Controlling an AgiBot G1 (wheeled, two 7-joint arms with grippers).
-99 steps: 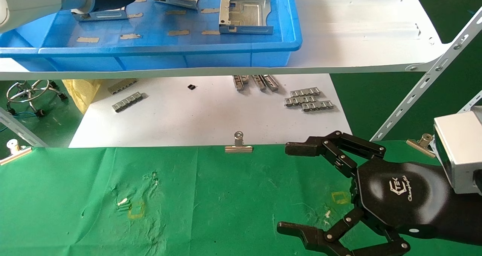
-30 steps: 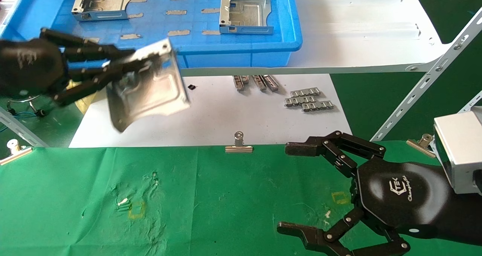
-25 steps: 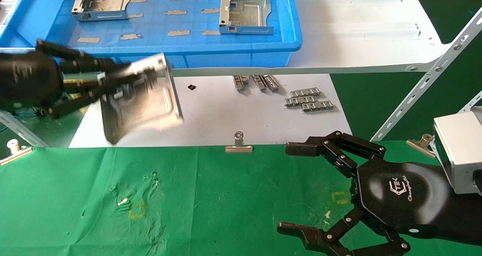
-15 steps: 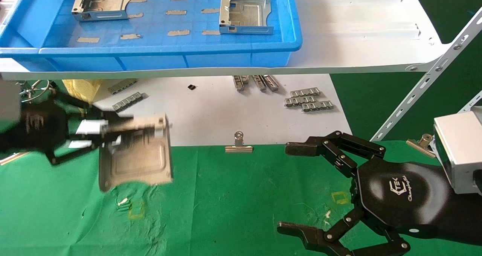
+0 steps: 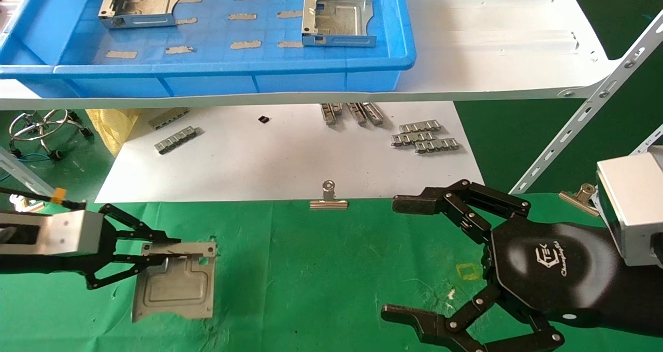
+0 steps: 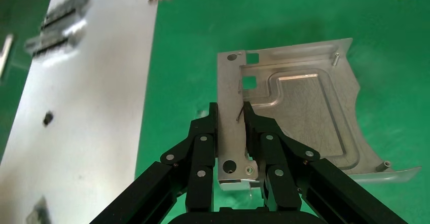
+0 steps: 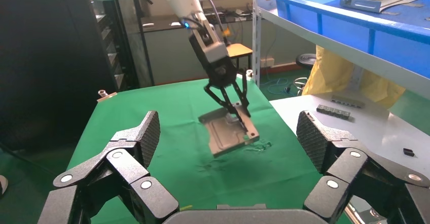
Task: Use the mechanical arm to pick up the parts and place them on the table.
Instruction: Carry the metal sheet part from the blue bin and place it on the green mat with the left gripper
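Note:
My left gripper (image 5: 155, 252) is shut on the folded side wall of a silver sheet-metal bracket (image 5: 176, 287). It holds the bracket just above the green cloth table (image 5: 321, 279) at the left. In the left wrist view both fingers (image 6: 203, 143) pinch the bracket's wall (image 6: 230, 133); its embossed base (image 6: 304, 112) faces the camera. The right wrist view shows the bracket (image 7: 228, 133) slightly tilted over the cloth. My right gripper (image 5: 409, 259) is open and empty over the table's right side. Two more brackets (image 5: 141, 2) (image 5: 336, 16) lie in the blue bin (image 5: 207, 67).
The bin stands on a white shelf board (image 5: 492, 36) above the table. Small grey ribbed strips (image 5: 424, 136) lie on a lower white board (image 5: 285, 155). Binder clips (image 5: 328, 199) hold the cloth's far edge. Yellow square marks (image 5: 469, 272) sit on the cloth. A slanted shelf strut (image 5: 585, 114) is at right.
My left gripper has carried the bracket from the bin, down past the shelf edge and toward me, to just above the green cloth at the left. The right arm has not moved.

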